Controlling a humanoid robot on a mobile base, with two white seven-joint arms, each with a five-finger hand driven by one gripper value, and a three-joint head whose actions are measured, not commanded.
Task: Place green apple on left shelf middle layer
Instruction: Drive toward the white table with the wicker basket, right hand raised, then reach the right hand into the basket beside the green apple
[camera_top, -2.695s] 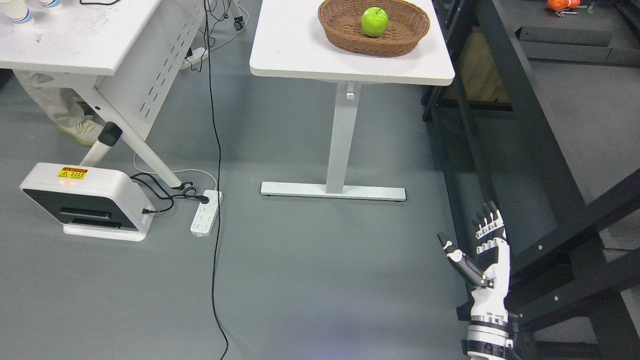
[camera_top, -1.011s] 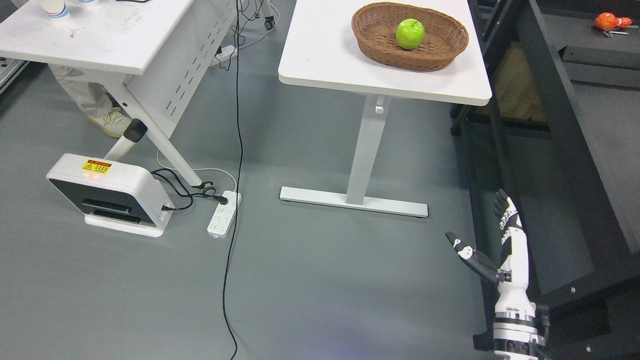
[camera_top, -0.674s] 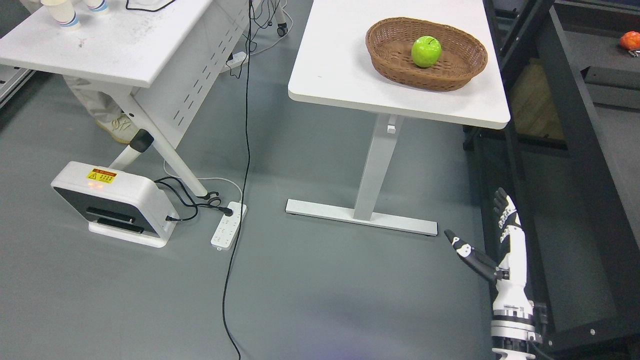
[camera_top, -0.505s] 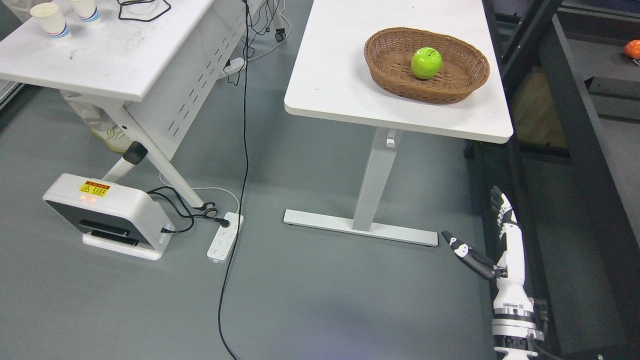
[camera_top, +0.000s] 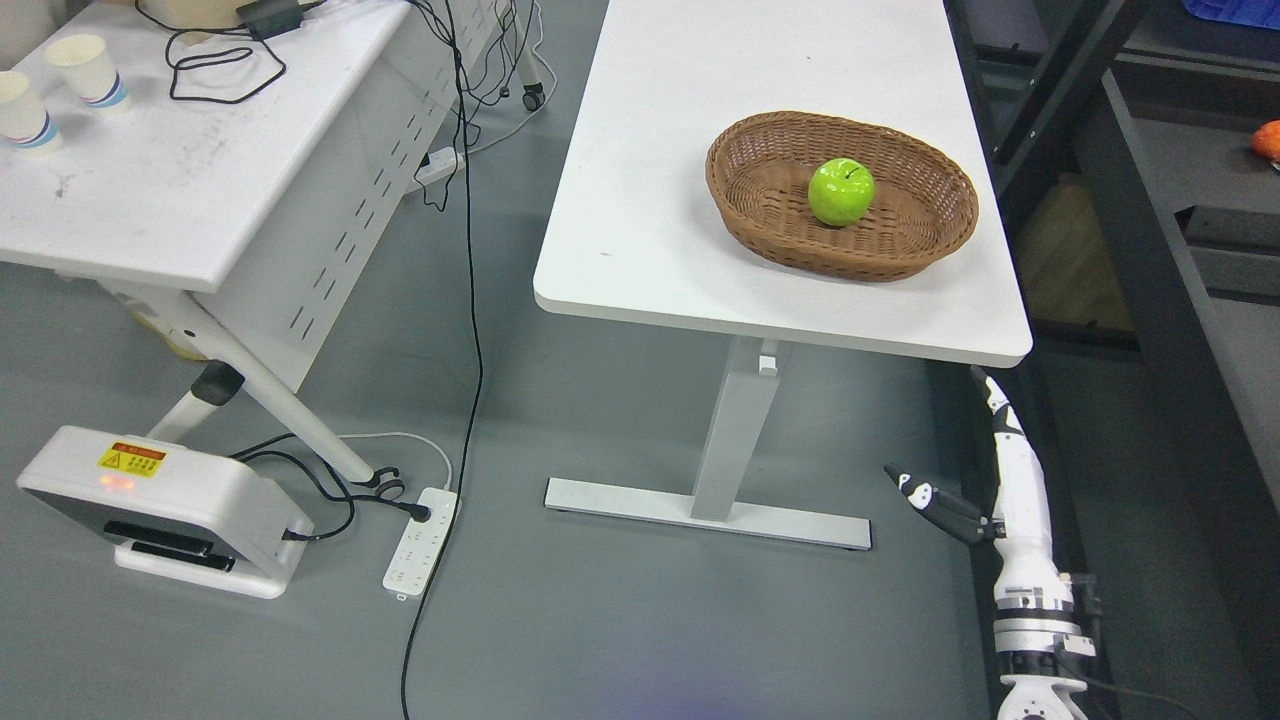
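The right robot hand (camera_top: 1000, 470) stands at the lower right of the head view, fingers (camera_top: 997, 405) extended upward and thumb splayed to the left. It is spread open and holds nothing. Its fingertips reach just under the near right corner of the worktop (camera_top: 640, 240); whether they touch the edge cannot be determined from this angle. The left hand is not in view.

Over the last few seconds the whole picture has shifted: the worktop and its basket now appear lower and larger in the frame. This indicates movement of the camera with the mobile base, not movement of the objects. The hand has turned from a palm-facing pose to an edge-on pose and has risen toward the worktop.

The green apple (camera_top: 841, 192) rests inside the brown wicker basket (camera_top: 920, 245), on the right half of the worktop, well apart from the hand. A dark frame (camera_top: 1150, 300) stands to the right.

Assessment: the robot is in the approach stage. The apple has not yet been grasped, and transfer to the shelf remains outstanding.
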